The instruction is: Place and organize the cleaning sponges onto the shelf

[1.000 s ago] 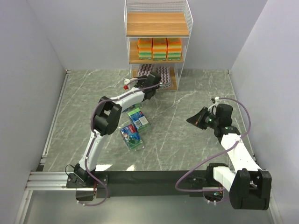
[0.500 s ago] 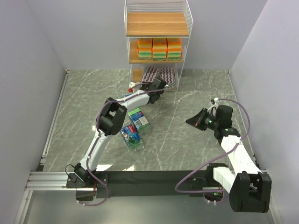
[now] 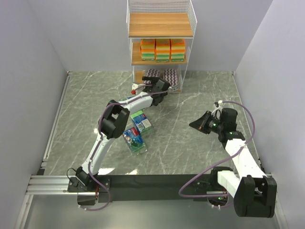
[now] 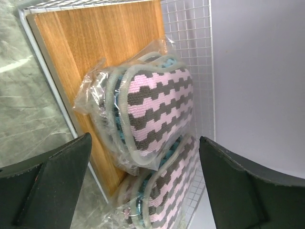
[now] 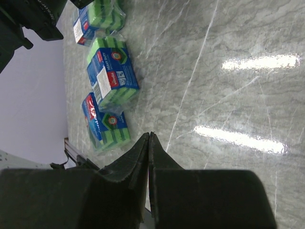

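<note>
The shelf [image 3: 161, 24] stands at the back centre, with orange sponge blocks [image 3: 162, 49] on its middle board. Striped oval pads [image 3: 170, 76] in clear wrap lie on the bottom board. My left gripper [image 3: 159, 85] is at that bottom tier. In the left wrist view it [image 4: 145, 138] is open, its fingers [image 4: 52, 181] either side of two wrapped striped pads [image 4: 157, 105] on the wooden board [image 4: 90, 52], touching neither. Blue-green packs [image 3: 141, 121] [image 3: 134, 140] lie on the floor under the left arm. My right gripper [image 3: 193, 124] [image 5: 149, 134] hovers shut and empty to their right.
The right wrist view shows three blue-green packs [image 5: 114, 76] [image 5: 107, 126] [image 5: 97, 19] on the marble surface [image 5: 228, 95]. The shelf's wire side [image 4: 190, 28] backs the pads. Grey walls [image 3: 43, 52] enclose the marble table on the left, right and back. The top board holds nothing.
The left arm moved slightly down at the shelf's bottom tier, then its jaws opened wide. The right arm barely moved.
</note>
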Tool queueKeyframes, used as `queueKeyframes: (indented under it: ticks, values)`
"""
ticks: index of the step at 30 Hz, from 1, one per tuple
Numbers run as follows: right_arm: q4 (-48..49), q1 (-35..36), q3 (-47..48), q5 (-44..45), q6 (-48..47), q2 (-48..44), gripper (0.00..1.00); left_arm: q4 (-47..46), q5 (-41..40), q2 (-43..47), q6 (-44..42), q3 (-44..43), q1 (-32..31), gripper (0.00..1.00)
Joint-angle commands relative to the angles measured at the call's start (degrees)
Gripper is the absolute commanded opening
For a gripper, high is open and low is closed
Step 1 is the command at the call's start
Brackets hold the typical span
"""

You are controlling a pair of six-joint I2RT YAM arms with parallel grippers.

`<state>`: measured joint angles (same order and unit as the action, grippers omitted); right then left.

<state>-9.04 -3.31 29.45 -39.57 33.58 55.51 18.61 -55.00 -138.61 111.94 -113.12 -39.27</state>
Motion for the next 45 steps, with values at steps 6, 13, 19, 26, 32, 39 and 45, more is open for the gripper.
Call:
queueKeyframes:
  ticks: [6,13,19,26,32,39,45]
  values:
    - [1.7,-0.6,-0.4,0.3,-0.3,-1.2,0.08,-17.3,-8.1,10.6,-4.0,10.9,-2.9,0.99]
    - [1.7,-0.6,-0.5,1.1,-0.5,-2.2,0.2,-50.0,-5.2,26.4,-23.4,34.9,-7.2,0.99]
    - [1.7,-0.6,-1.3,3.8,-1.1,-5.0,0.96,-67.3,7.1,39.3,-37.3,51.7,-8.2,0.99]
    - [11.0,-0.5,-3.4,-5.7,4.8,-3.0,0.98,-63.4,26.4,60.3,-54.7,63.8,-8.6,0.99]
    - [18.6,11.1,-4.3,1.6,12.9,-3.1,0.98,-46.4,36.6,76.1,-66.2,67.4,-8.5,0.99]
    - [15.5,29.4,2.4,19.9,17.4,4.8,0.96,-33.2,39.3,92.8,-68.3,72.1,-7.3,1.0]
    - [12.6,39.7,11.9,30.9,22.8,16.4,0.89,-24.8,36.9,100.3,-68.3,74.2,-6.2,0.99]
